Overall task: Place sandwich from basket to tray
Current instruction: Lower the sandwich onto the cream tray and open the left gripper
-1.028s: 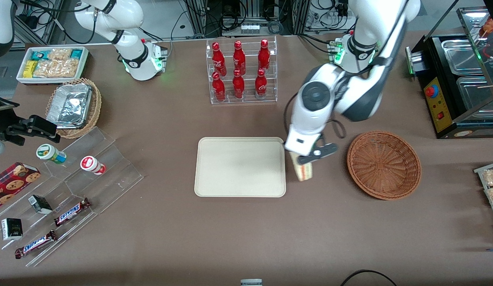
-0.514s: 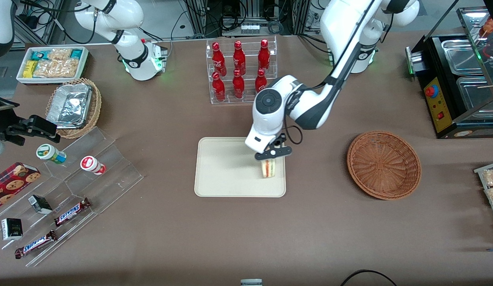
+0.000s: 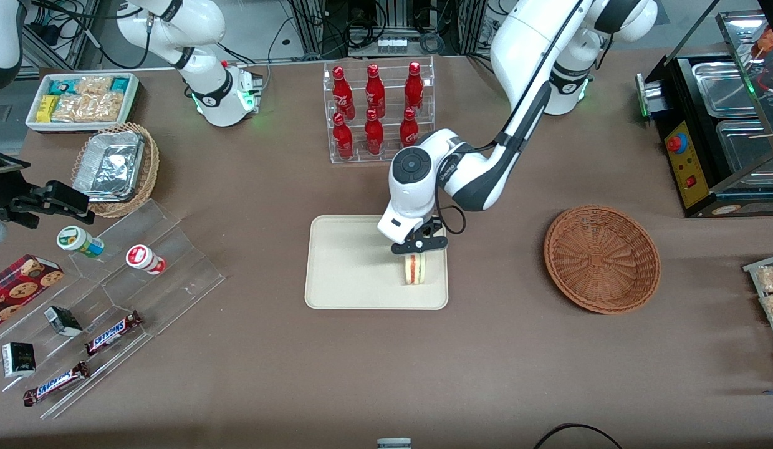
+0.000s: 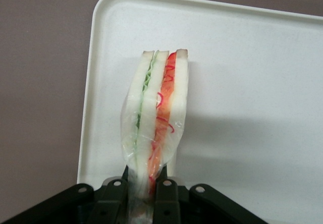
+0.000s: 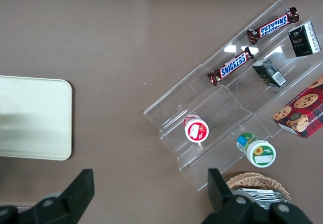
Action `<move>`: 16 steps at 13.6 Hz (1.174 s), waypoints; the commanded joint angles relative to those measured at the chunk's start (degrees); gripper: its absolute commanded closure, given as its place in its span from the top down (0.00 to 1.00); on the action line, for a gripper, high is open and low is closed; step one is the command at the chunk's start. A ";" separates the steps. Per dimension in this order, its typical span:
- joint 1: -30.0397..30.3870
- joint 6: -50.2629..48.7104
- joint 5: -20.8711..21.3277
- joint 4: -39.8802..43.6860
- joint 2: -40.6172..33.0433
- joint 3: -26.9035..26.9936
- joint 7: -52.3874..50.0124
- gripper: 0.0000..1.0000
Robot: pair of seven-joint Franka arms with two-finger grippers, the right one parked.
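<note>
Hand (image 3: 417, 249) clenched on sandwich (image 3: 414, 269), held upright over tray (image 3: 361, 262) nr its edge toward the basket (image 3: 601, 259). Basket w/ nothing in it, well apart. Carry approx done; touching tray or just above, can't tell. Left: lower if needed, let go, pull hand up.

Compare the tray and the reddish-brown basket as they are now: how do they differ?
The tray is flat, cream and rectangular; the basket is round, woven and reddish-brown. The tray has the sandwich over it, gripped by the hand; the basket holds nothing. The tray is larger. Both rest on the brown table.
</note>
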 commanded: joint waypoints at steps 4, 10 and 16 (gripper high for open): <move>-0.84 0.22 2.42 1.82 2.36 0.60 -0.27 0.75; 0.12 -3.71 1.63 3.58 -1.93 0.78 -0.88 1.00; 3.63 -15.32 0.93 4.19 -12.82 2.10 -1.76 1.00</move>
